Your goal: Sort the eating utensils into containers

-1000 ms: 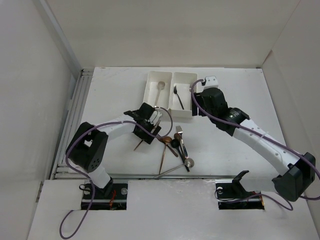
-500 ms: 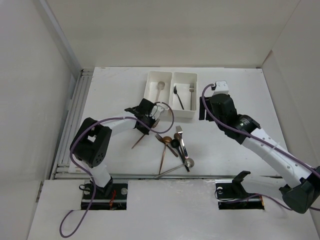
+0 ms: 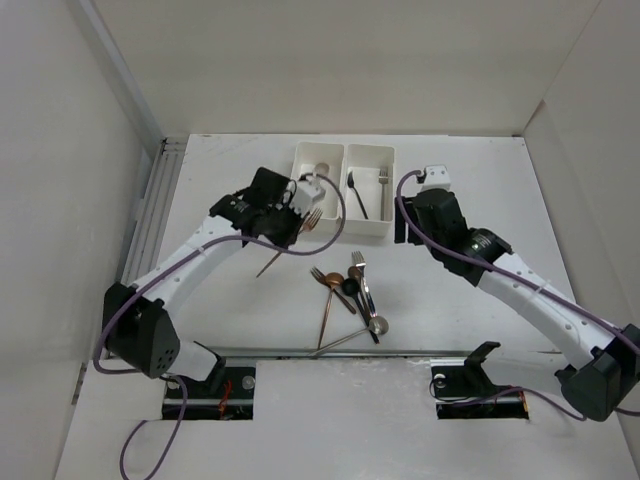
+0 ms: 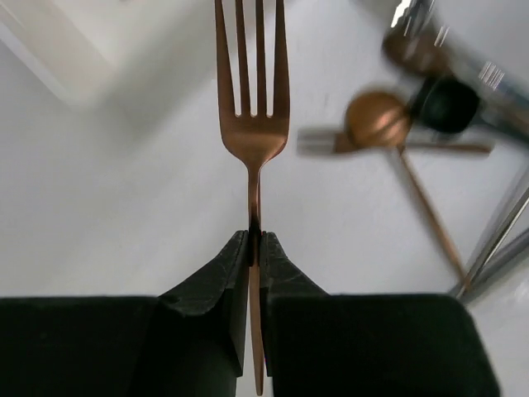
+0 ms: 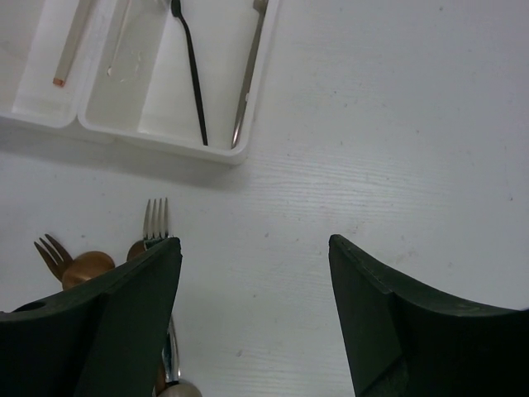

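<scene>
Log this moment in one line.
left gripper: shut on copper fork | right gripper: open | right bin: black utensil, silver fork

Finding: a robotics laboratory test cell. Grounds as follows. A white table [image 3: 450,320] is boxed in on three sides by plain white panels [image 3: 60,200]. Two robot arms are bolted at its near edge, the left arm [image 3: 190,262] and the right arm [image 3: 530,300], each trailing exposed purple cable [image 3: 123,455]. Cut-outs [image 3: 210,385] in the front board at the arm bases expose loose wiring. A grooved metal rail [image 3: 150,230] runs along the table's left side. Household goods on the surface are loose cutlery [image 3: 352,290] and two white bins [image 3: 370,147].
</scene>
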Robot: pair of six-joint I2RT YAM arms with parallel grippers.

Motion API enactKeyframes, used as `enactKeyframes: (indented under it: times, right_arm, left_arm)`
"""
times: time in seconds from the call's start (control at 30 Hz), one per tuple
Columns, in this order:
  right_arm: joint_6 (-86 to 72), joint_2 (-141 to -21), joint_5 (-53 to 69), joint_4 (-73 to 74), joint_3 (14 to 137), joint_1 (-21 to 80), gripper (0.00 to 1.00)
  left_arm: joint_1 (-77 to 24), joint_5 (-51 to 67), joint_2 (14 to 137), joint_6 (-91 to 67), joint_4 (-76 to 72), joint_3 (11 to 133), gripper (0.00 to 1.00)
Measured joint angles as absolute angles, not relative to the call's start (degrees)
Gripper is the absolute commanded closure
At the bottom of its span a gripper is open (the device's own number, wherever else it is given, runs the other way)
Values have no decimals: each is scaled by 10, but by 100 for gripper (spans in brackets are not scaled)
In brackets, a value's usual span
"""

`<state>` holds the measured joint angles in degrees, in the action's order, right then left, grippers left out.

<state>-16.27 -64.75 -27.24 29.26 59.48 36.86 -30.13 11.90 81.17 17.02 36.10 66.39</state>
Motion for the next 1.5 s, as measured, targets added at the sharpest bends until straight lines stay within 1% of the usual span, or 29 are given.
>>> enactKeyframes:
  times: [0.1,0.17,0.23,0.4,0.5,0.53,0.63,0.7,0.73,0.77,0.8,0.83,0.87,0.9,1.0,1.07,1.1,1.13,1.2,1.23,1.27,1.33,1.37,1.4,1.5]
  right_arm:
    - [-161,-666,-268,284,595,369,21]
    - [-159,-683,-265,278,599,369,21]
    - [-158,-703,-266,278,609,369,21]
    - [-159,-730,-271,276,628,368,20]
    - [-153,-738,-272,276,641,367,20]
    - [-151,-742,-271,276,645,367,20]
    - [-147,-752,-264,278,648,367,20]
    - [-146,-753,-254,279,643,367,20]
    - [-146,-752,-247,279,638,367,20]
    - [-145,-749,-239,279,631,367,20]
    - [-146,-746,-233,279,623,368,20]
    - [-146,-742,-228,280,615,369,20]
    - [-146,-738,-224,280,605,370,20]
    - [-147,-735,-221,282,596,371,20]
    - [-150,-725,-208,297,578,373,20]
    - [-150,-723,-196,301,574,375,21]
    - [-150,-721,-189,300,571,379,24]
    - [-150,-721,-182,300,567,385,34]
    - [-151,-721,-166,297,554,400,47]
    - [-152,-725,-156,293,546,406,57]
    - [-157,-738,-142,290,536,414,61]
    - [-158,-761,-125,283,529,419,61]
    - [-159,-778,-115,277,526,420,58]
    - [-159,-795,-105,271,523,421,57]
    - [-159,-823,-87,254,515,425,57]
  left_arm:
    - [-302,140,822,140,296,753,100]
    - [-302,151,855,114,241,813,100]
    - [-302,163,924,82,204,902,100]
    - [-303,189,1152,7,137,1133,100]
    - [-306,194,1250,-25,112,1183,100]
    - [-308,194,1269,-33,109,1183,97]
    - [-318,194,1315,-58,104,1183,69]
    - [-325,195,1332,-78,100,1185,48]
    - [-328,195,1337,-87,100,1187,57]
    - [-331,195,1340,-101,101,1190,63]
    - [-333,196,1340,-110,100,1192,63]
    - [-333,201,1340,-119,97,1193,61]
    - [-331,206,1340,-130,92,1193,49]
    - [-329,211,1339,-141,88,1193,44]
    - [-312,215,1339,-170,96,1194,44]
    - [-293,219,1332,-184,109,1189,41]
    - [-281,221,1323,-189,116,1181,39]
    - [-268,223,1309,-192,128,1172,39]
    - [-237,225,1277,-188,157,1158,39]
    - [-216,222,1256,-181,171,1152,40]
    - [-196,217,1232,-172,180,1142,40]
    - [-162,202,1177,-146,195,1109,40]
    - [-144,190,1141,-130,200,1082,40]
    - [-130,178,1101,-116,198,1044,40]
    - [-118,154,979,-81,203,916,39]
